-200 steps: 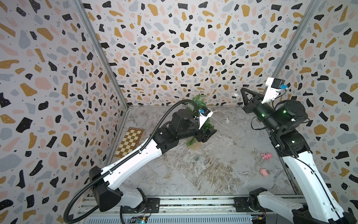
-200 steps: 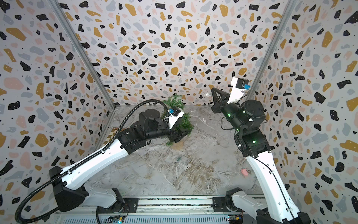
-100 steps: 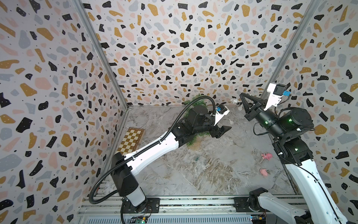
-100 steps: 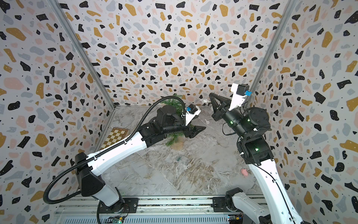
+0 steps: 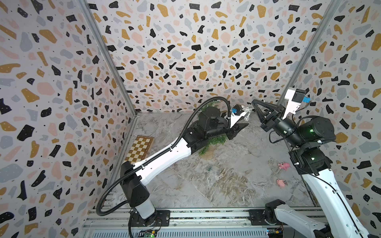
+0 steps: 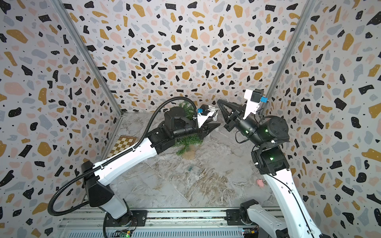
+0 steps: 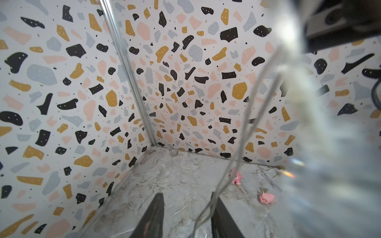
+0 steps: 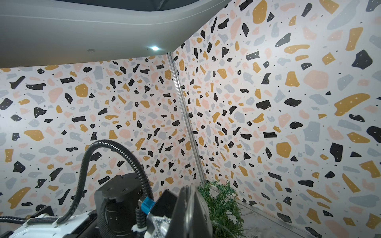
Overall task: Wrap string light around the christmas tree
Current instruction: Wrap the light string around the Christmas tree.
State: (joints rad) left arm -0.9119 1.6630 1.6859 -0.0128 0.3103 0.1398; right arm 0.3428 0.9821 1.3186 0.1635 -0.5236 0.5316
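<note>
The christmas tree [image 5: 214, 141] is a small green fir on a tan disc base [image 6: 190, 153], standing near the back wall and mostly covered by my left arm in both top views. Its branches [image 8: 222, 206] show beside my right gripper [image 8: 188, 188], which is raised right of the tree and shut on the string light. This thin pale wire with clear bulbs [image 5: 246, 119] hangs from the right gripper [image 5: 255, 102] down to my left gripper [image 5: 237, 130]. In the left wrist view the wire [image 7: 225, 178] runs between the left gripper [image 7: 186, 194] jaws, against one finger; a gap still shows.
A folded chessboard [image 5: 140, 148] lies by the left wall. Two pink toy figures [image 5: 283, 165] [image 5: 280, 182] sit on the floor near the right arm's base. A small clear packet [image 5: 212, 169] lies in front of the tree. The terrazzo walls stand close behind.
My left arm has swung right, past the tree, up to the wire below the right gripper, and its jaws have narrowed. The right gripper has shifted slightly left.
</note>
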